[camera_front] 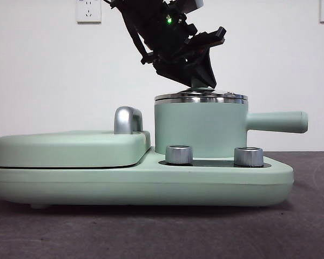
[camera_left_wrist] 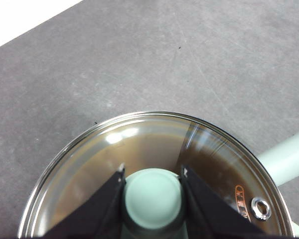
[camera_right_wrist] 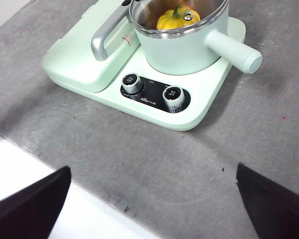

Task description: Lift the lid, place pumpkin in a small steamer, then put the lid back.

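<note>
Orange print on the lid [camera_left_wrist: 154, 149] is too blurred to read. The left hand [camera_left_wrist: 153, 175], tilted, pinches the lid's knob atop the small steamer [camera_front: 201, 129]; the pumpkin [camera_right_wrist: 178, 18] sits inside; the right hand [camera_right_wrist: 154, 199] hangs wide, well apart

Mint-green cooker base [camera_front: 140, 186] (two steel knobs [camera_front: 179, 154]), grey table [camera_front: 151, 232].

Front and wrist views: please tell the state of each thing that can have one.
lid: resting on the steamer, knob gripped.
small steamer: covered, on the base.
pumpkin: inside the steamer.
left gripper: shut on the lid's knob.
right gripper: open, waiting apart.
</note>
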`<state>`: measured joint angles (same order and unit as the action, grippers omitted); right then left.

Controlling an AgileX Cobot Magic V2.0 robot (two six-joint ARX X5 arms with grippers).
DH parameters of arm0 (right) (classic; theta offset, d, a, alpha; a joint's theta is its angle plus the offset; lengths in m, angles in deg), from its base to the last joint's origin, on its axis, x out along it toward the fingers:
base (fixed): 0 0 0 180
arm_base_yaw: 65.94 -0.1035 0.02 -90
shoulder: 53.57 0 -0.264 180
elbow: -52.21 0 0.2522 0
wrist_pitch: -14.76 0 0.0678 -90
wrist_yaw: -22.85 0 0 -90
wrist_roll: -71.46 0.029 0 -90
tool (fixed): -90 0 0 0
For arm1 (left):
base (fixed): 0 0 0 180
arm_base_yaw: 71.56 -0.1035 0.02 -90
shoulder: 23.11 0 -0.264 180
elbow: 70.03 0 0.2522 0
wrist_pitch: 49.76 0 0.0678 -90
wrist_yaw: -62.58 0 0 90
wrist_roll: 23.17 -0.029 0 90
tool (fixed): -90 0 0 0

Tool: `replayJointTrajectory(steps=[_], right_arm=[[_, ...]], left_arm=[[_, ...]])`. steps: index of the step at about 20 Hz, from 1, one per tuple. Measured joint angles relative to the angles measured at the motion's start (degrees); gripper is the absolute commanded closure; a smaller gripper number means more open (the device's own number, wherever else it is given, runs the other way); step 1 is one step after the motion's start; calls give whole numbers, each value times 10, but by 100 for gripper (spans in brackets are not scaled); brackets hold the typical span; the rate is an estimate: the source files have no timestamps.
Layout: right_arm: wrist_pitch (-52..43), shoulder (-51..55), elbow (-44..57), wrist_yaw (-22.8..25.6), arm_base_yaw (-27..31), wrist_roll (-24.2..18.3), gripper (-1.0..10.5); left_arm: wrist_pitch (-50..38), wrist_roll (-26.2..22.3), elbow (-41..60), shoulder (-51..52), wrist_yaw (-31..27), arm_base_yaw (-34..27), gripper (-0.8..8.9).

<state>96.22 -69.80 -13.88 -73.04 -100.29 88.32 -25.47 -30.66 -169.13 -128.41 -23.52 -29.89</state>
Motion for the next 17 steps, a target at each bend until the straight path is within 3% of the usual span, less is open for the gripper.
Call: replayJointTrajectory(steps=[5, 6, 9, 14, 17], right_arm=[[0, 0, 0, 0, 0, 1, 420], [0, 0, 0, 0, 0, 1, 420], [0, 0, 0, 0, 0, 1, 420], [0, 0, 0, 0, 0, 1, 419], [0, 0, 0, -1, 0, 1, 420]], left_arm=[[6, 7, 0, 0, -10, 0, 389], [9, 10, 0, 0, -12, 0, 366], [30, 16, 0, 8, -12, 0, 367], [164, 33, 3, 111, -16, 0, 368], [269, 48, 3, 197, 33, 0, 369]])
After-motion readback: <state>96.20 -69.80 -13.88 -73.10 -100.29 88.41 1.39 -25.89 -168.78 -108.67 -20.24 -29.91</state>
